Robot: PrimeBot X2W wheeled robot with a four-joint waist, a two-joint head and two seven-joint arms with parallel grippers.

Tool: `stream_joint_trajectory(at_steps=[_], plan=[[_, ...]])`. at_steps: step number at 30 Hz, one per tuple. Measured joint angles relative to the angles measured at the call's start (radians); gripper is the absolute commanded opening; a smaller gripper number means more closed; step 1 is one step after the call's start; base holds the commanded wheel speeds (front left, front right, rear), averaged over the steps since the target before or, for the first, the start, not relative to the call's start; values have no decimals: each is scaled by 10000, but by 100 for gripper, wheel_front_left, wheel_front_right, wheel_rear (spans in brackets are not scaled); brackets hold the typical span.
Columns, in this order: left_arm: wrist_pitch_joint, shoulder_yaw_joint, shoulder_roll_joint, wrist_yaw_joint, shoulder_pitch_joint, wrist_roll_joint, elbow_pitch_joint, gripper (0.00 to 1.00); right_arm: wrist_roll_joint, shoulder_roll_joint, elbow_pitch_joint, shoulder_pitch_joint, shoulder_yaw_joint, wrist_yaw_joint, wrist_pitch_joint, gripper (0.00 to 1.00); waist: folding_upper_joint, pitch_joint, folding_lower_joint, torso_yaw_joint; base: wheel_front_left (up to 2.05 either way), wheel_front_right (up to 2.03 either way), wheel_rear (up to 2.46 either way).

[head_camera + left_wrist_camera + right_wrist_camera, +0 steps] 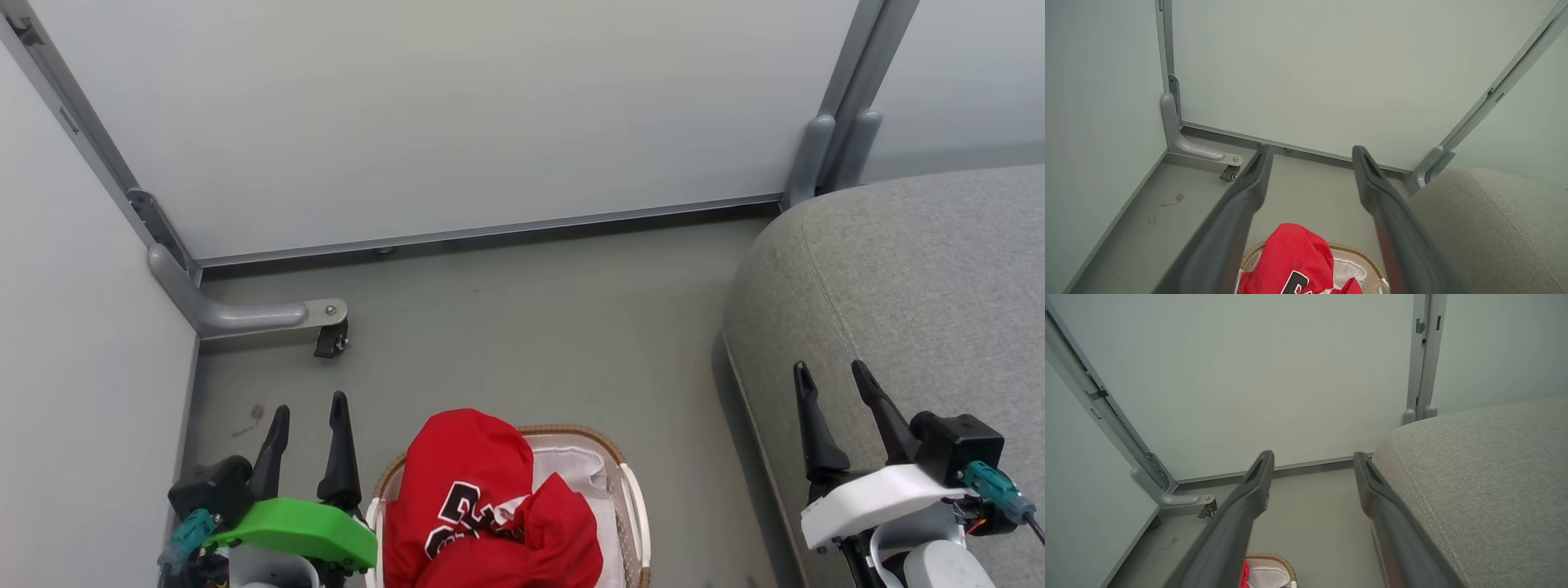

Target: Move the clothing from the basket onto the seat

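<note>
Red clothing is piled in the white basket with its brown woven rim, at the bottom middle of the head view; black-and-white lettering shows on one garment. The clothing and basket rim also appear low in the left wrist view, and a sliver of basket in the right wrist view. The grey seat stands at the right. My left gripper is open, left of the basket, holding nothing. Over the seat's front part my right gripper hangs open and empty.
Pale partition panels close off the back and left, joined by grey posts. A partition foot with a small black caster sticks out onto the grey floor at the left. Open floor lies between basket, panels and seat.
</note>
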Motion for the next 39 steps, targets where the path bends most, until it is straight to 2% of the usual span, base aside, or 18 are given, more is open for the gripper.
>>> stream_joint_trajectory(at_steps=[39], plan=[[-763, -318, 19, 171, 47, 2253, 792, 100, -3127, -29, 50, 187, 180, 0, -759, 100, 0, -60, 0, -22, 0, 0, 0]])
